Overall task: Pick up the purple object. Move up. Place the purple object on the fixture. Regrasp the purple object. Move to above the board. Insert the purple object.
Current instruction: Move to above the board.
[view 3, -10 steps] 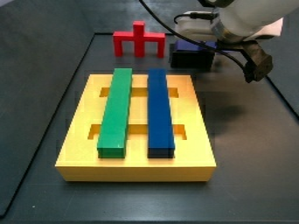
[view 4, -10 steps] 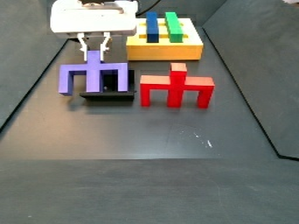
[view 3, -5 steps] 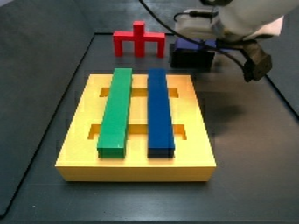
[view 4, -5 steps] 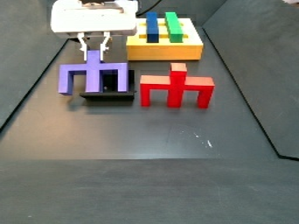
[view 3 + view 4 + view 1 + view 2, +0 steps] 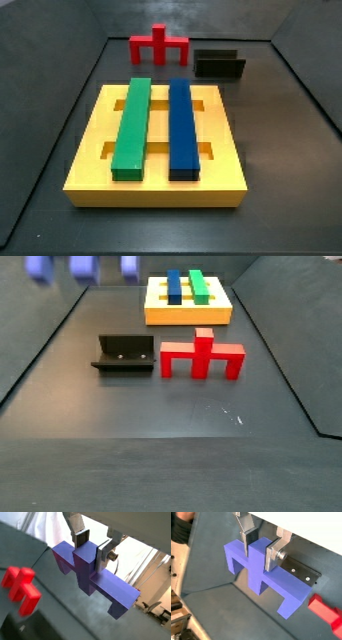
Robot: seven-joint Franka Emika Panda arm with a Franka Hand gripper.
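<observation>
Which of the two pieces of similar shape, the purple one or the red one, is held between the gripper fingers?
The purple object: the gripper clamps its central post in both wrist views. The red piece stands free on the floor beside the fixture.

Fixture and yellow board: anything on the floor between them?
Nothing. In a side view, bare dark floor separates the fixture from the board; the pincer holds the purple object elsewhere.

A side view looks down the length of the board (image 5: 155,160) from its near end, toward the fixture (image 5: 221,66) and red piece (image 5: 159,44) beyond. A side view faces the opposite way, with the fixture (image 5: 123,355) nearest and the board (image 5: 189,311) far. Both wrist views sit close behind the gripper (image 5: 91,548) (image 5: 260,548), looking along its fingers at the purple object (image 5: 90,574) (image 5: 261,572).
</observation>
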